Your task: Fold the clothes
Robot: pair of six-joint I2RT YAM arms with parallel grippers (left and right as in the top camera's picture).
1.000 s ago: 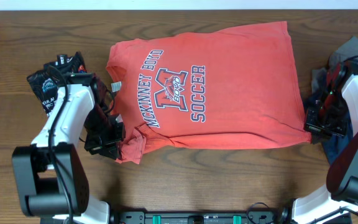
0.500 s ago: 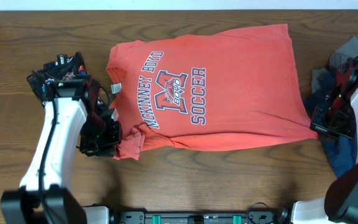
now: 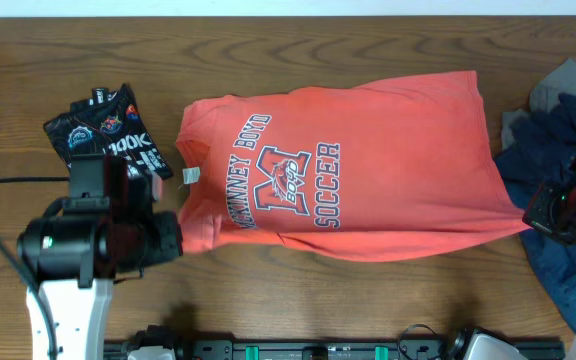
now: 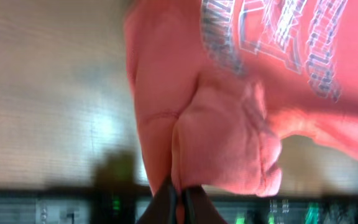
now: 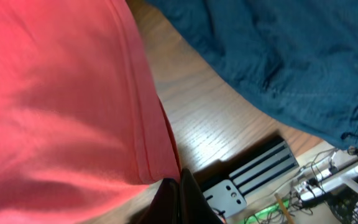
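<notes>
An orange-red T-shirt (image 3: 348, 165) with "McKinney Boyd Soccer" print hangs stretched above the table between my two grippers. My left gripper (image 4: 180, 198) is shut on its sleeve end (image 4: 216, 143), at the shirt's lower left corner in the overhead view (image 3: 173, 240). My right gripper (image 5: 178, 186) is shut on the shirt's hem corner (image 5: 148, 143), at the lower right in the overhead view (image 3: 530, 210). The far edge of the shirt lies toward the table's back.
A folded black printed garment (image 3: 108, 130) lies at the back left. A pile of dark blue and grey clothes (image 3: 558, 150) lies at the right edge; it also shows in the right wrist view (image 5: 278, 56). A rail with electronics (image 3: 318, 350) runs along the front edge.
Both arms have risen and moved slightly apart, lifting the shirt's near edge off the table. The shirt has shifted slightly to the right and is taut.
</notes>
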